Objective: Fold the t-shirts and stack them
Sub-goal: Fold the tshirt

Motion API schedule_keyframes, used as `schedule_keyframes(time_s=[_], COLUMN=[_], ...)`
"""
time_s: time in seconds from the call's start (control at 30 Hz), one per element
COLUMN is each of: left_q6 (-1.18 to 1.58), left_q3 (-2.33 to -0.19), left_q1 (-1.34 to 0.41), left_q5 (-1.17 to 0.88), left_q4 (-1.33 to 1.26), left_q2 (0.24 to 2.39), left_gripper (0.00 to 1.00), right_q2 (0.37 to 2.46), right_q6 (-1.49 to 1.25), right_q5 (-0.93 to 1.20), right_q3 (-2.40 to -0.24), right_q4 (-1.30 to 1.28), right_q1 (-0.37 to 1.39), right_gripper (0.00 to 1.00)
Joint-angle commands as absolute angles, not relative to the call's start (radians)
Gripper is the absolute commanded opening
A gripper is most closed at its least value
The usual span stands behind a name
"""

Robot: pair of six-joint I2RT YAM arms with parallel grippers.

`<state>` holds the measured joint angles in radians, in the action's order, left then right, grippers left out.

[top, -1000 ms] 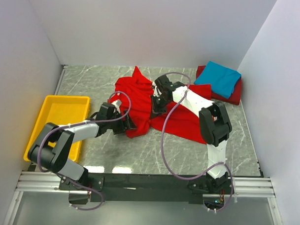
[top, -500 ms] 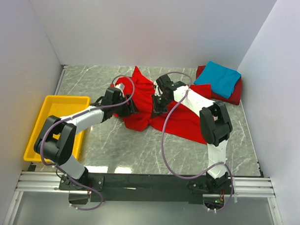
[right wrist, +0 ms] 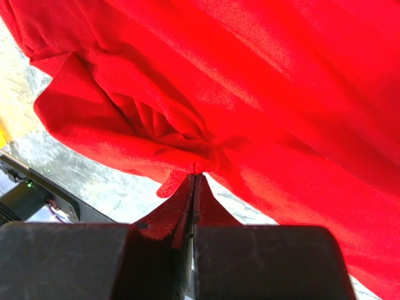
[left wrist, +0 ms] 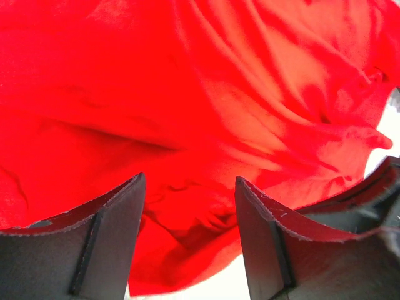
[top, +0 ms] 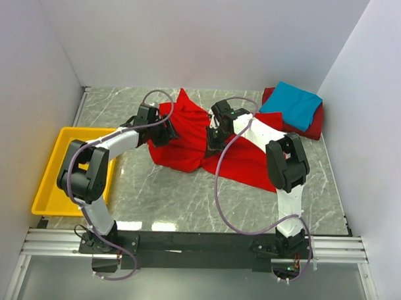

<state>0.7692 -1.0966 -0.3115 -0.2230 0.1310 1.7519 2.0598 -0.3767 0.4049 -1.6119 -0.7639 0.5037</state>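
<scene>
Bright red t-shirt (top: 243,161) lies crumpled at mid-bench (top: 166,195). Right claw (right wrist: 194,176) is clenched, pinching a fold of it. Left claw (left wrist: 189,182) stands released, fingers apart above the same cloth. At back right, turquoise t-shirt (top: 293,104) rests folded on darker red t-shirt (top: 314,129), forming 1 stack.

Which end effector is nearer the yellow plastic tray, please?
Left. The left end effector is over the bright red cloth t-shirt near the tray; the right end effector pinches it farther away.
</scene>
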Motion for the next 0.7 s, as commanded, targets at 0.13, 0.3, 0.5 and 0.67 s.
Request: schedule_keyframes(time_s=[0.13, 0.3, 0.5, 0.67], left_q6=[0.727, 0.749, 0.759, 0.756], left_q3=[-1.043, -0.855, -0.72, -0.706], left_q1=[-0.331, -0.344, -0.371, -0.399], left_q5=[-0.23, -0.235, -0.308, -0.319], left_q4=[0.212, 0.206, 0.095, 0.028], left_q2=[1.577, 1.412, 1.35, 1.426], left_gripper=[0.66, 0.65, 0.64, 0.64], right_q2=[2.059, 2.068, 2.098, 2.099], right_q6=[-0.37, -0.379, -0.399, -0.402], right_q5=[0.407, 0.41, 0.442, 0.442], right_q3=[-1.64, -1.641, -1.667, -1.667], right_q4=[-0.758, -0.758, -0.758, -0.759], right_q1=[0.489, 0.488, 0.483, 0.482], right_gripper=[0.0, 0.0, 0.0, 0.0])
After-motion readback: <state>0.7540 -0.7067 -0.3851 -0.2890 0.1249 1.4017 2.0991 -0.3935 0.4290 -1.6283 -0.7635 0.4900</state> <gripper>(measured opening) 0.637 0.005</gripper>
